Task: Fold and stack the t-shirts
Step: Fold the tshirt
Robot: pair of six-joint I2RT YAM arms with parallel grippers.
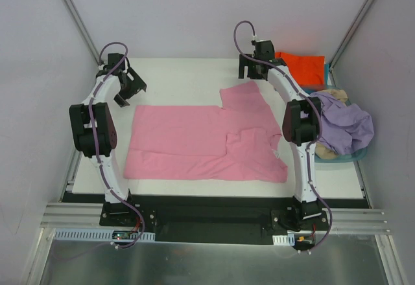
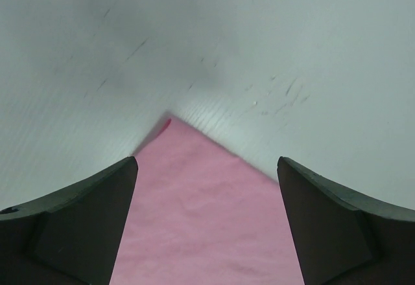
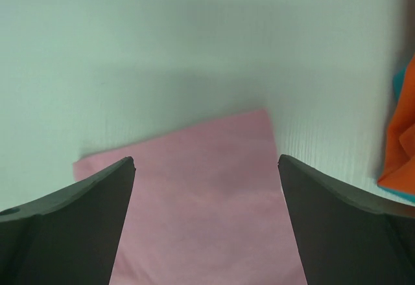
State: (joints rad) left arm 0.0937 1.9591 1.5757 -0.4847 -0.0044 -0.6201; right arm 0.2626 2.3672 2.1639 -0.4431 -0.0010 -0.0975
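Note that the left gripper [image 1: 126, 88] and right gripper [image 1: 253, 68] hover, jaws spread wide, over the pink t-shirt's [image 1: 194, 144] far corner and sleeve, apparently positioned to pinch both for folding.

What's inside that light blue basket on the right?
A crumpled lavender t-shirt lies on top, with a beige t-shirt peeking out at the far and near edges of the basket. Anything deeper is covered by them.
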